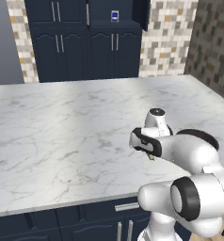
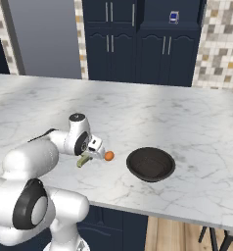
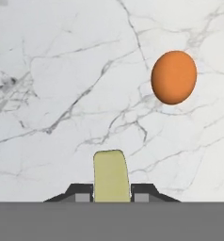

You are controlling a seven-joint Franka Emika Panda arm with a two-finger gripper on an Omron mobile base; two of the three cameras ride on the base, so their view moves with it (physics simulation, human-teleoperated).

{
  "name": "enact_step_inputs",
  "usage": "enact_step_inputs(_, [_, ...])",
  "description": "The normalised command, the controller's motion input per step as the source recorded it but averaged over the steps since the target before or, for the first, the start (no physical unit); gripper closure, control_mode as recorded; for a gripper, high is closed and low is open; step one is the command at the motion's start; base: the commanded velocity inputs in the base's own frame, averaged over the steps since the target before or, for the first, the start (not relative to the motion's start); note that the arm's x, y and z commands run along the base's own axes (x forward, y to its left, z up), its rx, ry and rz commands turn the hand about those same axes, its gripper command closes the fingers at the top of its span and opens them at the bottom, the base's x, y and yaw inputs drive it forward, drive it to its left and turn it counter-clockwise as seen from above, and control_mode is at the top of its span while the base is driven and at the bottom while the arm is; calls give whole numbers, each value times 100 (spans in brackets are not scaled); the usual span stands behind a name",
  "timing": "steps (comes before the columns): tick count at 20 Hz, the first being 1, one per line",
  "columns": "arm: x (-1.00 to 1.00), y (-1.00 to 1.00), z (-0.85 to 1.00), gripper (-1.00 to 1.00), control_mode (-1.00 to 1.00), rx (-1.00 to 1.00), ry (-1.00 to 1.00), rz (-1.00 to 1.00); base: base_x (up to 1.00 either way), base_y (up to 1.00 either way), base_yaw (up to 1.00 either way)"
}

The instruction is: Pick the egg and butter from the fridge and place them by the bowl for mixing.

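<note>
You are looking at one egg [image 2: 108,156], one butter [image 2: 82,161] stick and one bowl [image 2: 151,164], the egg and bowl on the marble counter [image 2: 187,122], the butter in the gripper. In the right base view the egg is sitting left of the bowl, near but apart, with the gripper [image 2: 89,158] just left of the egg. The hand view is showing the gripper [image 3: 112,193] clamping the butter, its long axis running up the frame's lower middle, and the egg at upper right. In the left base view the arm is hiding the bowl.

My views are evenly bright and sharp, with no glare, and only a faint soft shadow under the bowl [image 2: 151,164].
</note>
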Motion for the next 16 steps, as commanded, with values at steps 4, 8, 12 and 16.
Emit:
enact_step_inputs(4, [17,-2,-41,100,-100,5,9,-6,0,0,0])
enact_step_inputs(8, [4,-1,-39,100,-100,2,-11,-8,0,0,0])
enact_step_inputs(12, [14,0,-40,100,-100,1,-16,-12,0,0,0])
enact_step_inputs(16, [31,0,-36,100,-100,0,0,-12,0,0,0])
